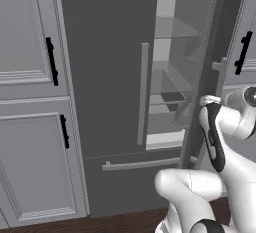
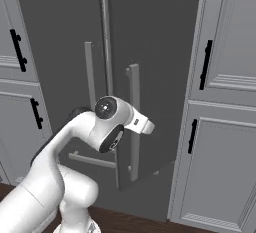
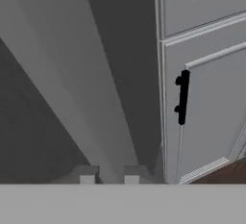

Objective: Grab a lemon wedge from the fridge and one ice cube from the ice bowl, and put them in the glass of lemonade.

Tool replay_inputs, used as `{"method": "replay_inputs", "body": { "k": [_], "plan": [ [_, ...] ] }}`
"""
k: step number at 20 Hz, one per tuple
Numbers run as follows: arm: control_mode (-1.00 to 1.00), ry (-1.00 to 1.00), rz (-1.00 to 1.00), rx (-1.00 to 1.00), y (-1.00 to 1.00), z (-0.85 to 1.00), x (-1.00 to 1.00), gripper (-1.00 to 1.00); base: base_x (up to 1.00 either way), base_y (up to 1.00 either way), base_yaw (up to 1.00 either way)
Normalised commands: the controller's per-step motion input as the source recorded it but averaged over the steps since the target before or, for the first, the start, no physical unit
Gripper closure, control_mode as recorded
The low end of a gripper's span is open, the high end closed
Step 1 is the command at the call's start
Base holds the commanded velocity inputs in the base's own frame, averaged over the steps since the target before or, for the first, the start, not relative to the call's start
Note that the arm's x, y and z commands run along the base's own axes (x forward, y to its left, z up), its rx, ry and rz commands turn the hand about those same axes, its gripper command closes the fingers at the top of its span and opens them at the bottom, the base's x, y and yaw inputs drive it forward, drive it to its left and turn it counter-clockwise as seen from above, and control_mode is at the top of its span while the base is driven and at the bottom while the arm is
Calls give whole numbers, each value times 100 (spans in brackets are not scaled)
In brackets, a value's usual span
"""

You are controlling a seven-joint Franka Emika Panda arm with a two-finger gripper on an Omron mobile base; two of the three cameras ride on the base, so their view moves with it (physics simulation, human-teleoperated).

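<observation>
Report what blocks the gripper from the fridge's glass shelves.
The dark grey fridge door, only partly open, stands between the gripper and the clear glass shelves. The gripper is outside it, at its long silver bar handle.

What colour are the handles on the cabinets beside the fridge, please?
Black, clearest in the left base view on the cabinet handles.

Fridge shelves [image 1: 170, 84]: you see clear glass tiers through the open door gap.
Floor [image 1: 125, 222]: dark wood, under your cabinets.
</observation>
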Motion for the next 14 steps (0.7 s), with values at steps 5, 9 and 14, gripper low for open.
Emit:
{"method": "replay_inputs", "body": {
  "k": [5, 9, 14],
  "plan": [
    [-100, 6, -9, 5, -98, 6, -85, 100, 0, 0, 0],
    [-100, 5, -14, 1, -66, 0, -41, 100, 0, 0, 0],
    [-100, 5, -11, 0, -9, 32, -41, -100, 0, 0, 0]
  ]
}}
